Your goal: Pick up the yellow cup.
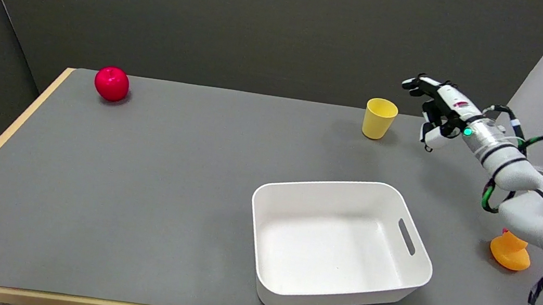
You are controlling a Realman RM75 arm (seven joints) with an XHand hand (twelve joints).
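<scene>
The yellow cup (pixel 379 118) stands upright near the far edge of the grey table (pixel 154 168), its mouth facing up. My right hand (pixel 434 112) hangs in the air just right of the cup, with a small gap between them. Its fingers are spread apart and hold nothing. The white arm stretches back from the hand toward the lower right.
A white bin (pixel 338 242) with a handle slot sits in the near middle. A red apple (pixel 111 83) lies at the far left. An orange duck-shaped toy (pixel 510 251) sits at the right, partly behind my arm.
</scene>
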